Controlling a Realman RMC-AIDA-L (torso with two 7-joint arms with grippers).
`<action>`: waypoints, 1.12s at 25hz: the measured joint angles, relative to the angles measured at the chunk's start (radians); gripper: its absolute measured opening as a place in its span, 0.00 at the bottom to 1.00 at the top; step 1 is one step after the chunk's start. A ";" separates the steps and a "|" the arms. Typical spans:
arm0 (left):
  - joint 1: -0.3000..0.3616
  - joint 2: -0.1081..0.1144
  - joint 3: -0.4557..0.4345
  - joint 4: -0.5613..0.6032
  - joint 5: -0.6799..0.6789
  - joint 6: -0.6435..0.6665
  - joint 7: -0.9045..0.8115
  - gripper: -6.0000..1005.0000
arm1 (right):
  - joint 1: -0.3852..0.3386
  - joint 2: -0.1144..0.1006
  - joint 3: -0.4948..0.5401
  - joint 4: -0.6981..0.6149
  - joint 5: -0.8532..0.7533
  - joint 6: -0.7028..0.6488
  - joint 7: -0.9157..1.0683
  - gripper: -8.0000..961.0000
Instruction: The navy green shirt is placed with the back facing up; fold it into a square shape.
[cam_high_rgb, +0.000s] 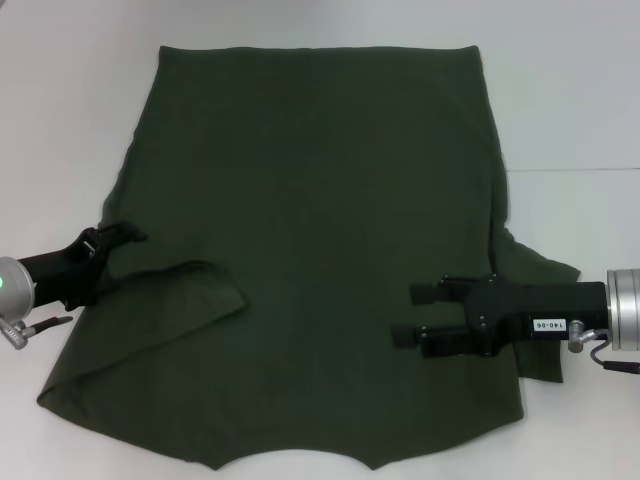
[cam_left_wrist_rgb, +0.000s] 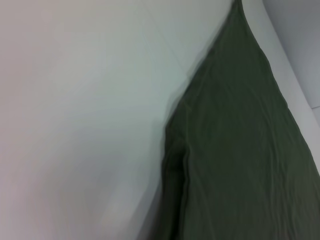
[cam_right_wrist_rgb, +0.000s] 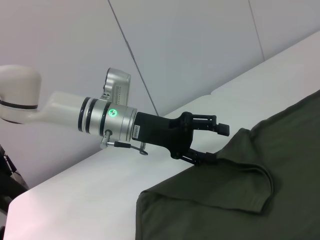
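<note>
The navy green shirt (cam_high_rgb: 320, 200) lies spread flat on the white table (cam_high_rgb: 60, 120), hem at the far side and collar at the near edge. Its left sleeve (cam_high_rgb: 185, 295) is folded inward over the body. My left gripper (cam_high_rgb: 120, 240) is at the shirt's left edge beside that fold. The right wrist view shows the left gripper (cam_right_wrist_rgb: 211, 143) open, its lower finger at the fabric edge of the shirt (cam_right_wrist_rgb: 250, 200). My right gripper (cam_high_rgb: 413, 315) hovers open over the shirt's right side, fingers pointing inward. The right sleeve (cam_high_rgb: 545, 275) sticks out beside the right arm. The left wrist view shows only the shirt's edge (cam_left_wrist_rgb: 240, 150).
Bare white table surrounds the shirt on the left, the far side and the right (cam_high_rgb: 580, 100). A seam in the tabletop (cam_high_rgb: 575, 170) runs off to the right. A pale wall (cam_right_wrist_rgb: 200, 50) rises behind the table in the right wrist view.
</note>
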 joint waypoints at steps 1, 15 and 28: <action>-0.001 0.000 0.000 -0.001 0.000 0.000 0.000 0.90 | 0.000 0.000 0.000 0.000 0.000 0.000 0.000 0.95; -0.078 -0.008 0.001 -0.039 -0.001 -0.072 0.031 0.90 | -0.003 -0.002 0.004 0.000 0.002 -0.006 0.000 0.95; -0.226 -0.037 0.000 -0.034 -0.148 -0.090 0.186 0.91 | -0.003 0.002 0.003 0.000 0.002 -0.006 0.001 0.95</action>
